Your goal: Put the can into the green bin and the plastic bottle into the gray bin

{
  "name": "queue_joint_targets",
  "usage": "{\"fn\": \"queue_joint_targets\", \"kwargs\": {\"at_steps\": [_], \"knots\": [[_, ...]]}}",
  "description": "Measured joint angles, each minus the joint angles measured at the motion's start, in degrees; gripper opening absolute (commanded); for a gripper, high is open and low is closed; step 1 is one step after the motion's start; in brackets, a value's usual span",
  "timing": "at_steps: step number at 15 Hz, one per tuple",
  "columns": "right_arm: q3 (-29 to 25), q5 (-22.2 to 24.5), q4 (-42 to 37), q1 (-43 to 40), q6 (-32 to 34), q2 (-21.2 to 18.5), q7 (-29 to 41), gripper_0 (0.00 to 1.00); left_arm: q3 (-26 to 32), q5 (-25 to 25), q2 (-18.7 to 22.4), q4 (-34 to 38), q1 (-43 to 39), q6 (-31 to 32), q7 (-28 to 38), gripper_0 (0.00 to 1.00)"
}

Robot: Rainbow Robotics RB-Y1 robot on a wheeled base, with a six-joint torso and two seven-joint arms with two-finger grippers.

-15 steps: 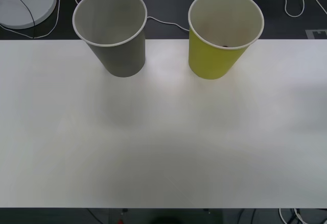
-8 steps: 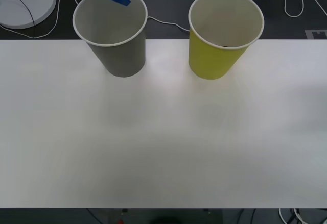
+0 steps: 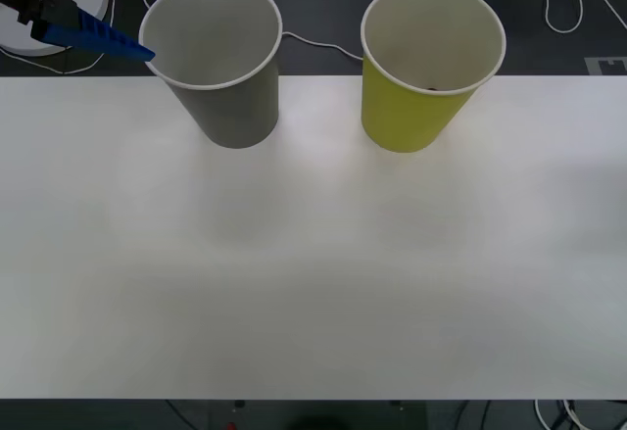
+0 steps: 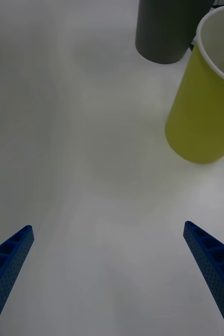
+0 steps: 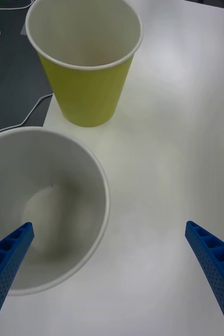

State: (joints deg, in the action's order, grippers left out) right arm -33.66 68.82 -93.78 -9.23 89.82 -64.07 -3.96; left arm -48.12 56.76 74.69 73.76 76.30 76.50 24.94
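front view: left gripper (image 3: 122, 14), spread and empty, at ten o'clock beside gray bin (image 3: 217, 63); green bin (image 3: 428, 68) holds something dark; sorting seems finished.

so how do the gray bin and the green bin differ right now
The gray bin is gray and stands to the robot's left; the green bin is yellow-green and stands to the right. The open left gripper is beside the gray bin's rim; nothing is near the green one. Both are upright cups of similar size with white rims.
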Motion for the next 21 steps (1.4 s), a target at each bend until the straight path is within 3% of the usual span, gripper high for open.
{"fn": "queue_joint_targets", "kwargs": {"at_steps": [4, 8, 13, 17, 21], "knots": [[0.00, 0.00, 0.00, 0.00, 0.00, 0.00, 0.00, 1.00, 13.46, 4.26, 1.55, 4.19, -11.29, 4.36, -1.62, 1.00], [0.00, 0.00, 0.00, 0.00, 0.00, 0.00, 0.00, 1.00, 30.45, 10.60, 2.66, 15.58, -27.84, 5.01, -1.73, 1.00], [0.00, 0.00, 0.00, 0.00, 0.00, 0.00, 0.00, 1.00, 46.97, 12.37, 2.40, 25.72, -47.58, 5.14, -4.87, 1.00], [0.00, 0.00, 0.00, 0.00, 0.00, 0.00, 0.00, 1.00, 52.67, 11.75, 1.18, 26.73, -56.83, 5.14, -13.42, 1.00], [0.00, 0.00, 0.00, 0.00, 0.00, 0.00, 0.00, 1.00, 55.60, 14.93, -1.86, 26.64, -61.61, 6.46, -18.90, 1.00]]}}
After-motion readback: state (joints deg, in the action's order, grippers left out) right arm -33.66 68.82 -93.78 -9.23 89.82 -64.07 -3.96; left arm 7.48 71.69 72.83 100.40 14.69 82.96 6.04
